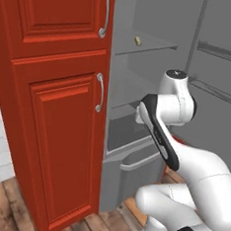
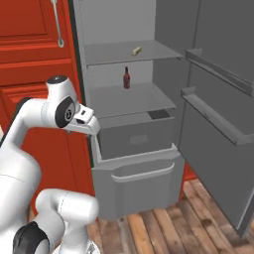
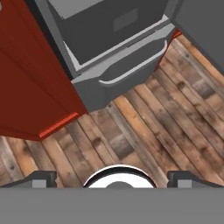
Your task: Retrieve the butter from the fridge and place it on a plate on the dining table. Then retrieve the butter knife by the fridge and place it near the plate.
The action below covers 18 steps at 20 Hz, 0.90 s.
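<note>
The tall plain grey fridge (image 2: 134, 124) stands open across the middle of the right base view, its door (image 2: 218, 104) swung out along the right side of the frame. On the top inner shelf, in the upper middle of that view, lies the small pale-yellow rectangular stick of butter (image 2: 136, 50); in the left base view the same stick shows as a tiny yellow spot near the top centre (image 1: 137, 40). One shelf lower, just below the butter in the right base view, a small dark-red bottle (image 2: 126, 78) stands upright. Below the shelves the grey pull-out drawer (image 2: 136, 176) with its curved light-grey handle sits at the bottom of the fridge; the hand view shows it in the upper middle of the frame (image 3: 127, 65).

A red panelled cabinet (image 1: 54, 107) with curved metal handles takes up the left half of the left base view, touching the fridge's side. Brown wooden floor planks (image 3: 144, 127) run diagonally across the hand view.

The white arm's gripper (image 3: 111, 178) points down at the floor, well apart from the shelves; its two dark finger tips rise far apart at the bottom of the hand view, spread wide with nothing between them
</note>
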Tool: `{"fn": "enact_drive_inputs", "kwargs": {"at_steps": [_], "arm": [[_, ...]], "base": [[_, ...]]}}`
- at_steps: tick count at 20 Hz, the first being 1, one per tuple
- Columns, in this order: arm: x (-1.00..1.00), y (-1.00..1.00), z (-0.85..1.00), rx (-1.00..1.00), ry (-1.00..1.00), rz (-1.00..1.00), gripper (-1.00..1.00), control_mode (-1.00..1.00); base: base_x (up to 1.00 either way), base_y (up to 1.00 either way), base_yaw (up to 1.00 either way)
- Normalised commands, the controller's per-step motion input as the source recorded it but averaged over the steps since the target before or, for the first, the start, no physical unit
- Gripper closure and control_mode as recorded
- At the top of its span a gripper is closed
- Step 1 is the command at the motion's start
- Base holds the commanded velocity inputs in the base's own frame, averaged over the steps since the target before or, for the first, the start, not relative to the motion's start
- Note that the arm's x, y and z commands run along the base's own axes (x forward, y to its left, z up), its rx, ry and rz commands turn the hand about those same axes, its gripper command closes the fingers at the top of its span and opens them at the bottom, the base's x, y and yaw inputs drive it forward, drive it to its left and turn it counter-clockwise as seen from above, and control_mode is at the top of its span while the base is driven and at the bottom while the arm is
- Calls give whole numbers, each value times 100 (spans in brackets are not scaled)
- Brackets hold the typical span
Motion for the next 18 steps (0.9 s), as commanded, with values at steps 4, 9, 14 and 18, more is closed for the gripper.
{"fn": "enact_drive_inputs", "kwargs": {"at_steps": [4,9,14,18], "arm": [[0,0,0,0,0,0,-100,100],[0,0,0,0,0,0,-100,100],[0,0,0,0,0,0,-100,100],[0,0,0,0,0,0,-100,100]], "base": [[52,-29,16],[73,-42,8],[75,-50,1],[42,-31,9]]}}
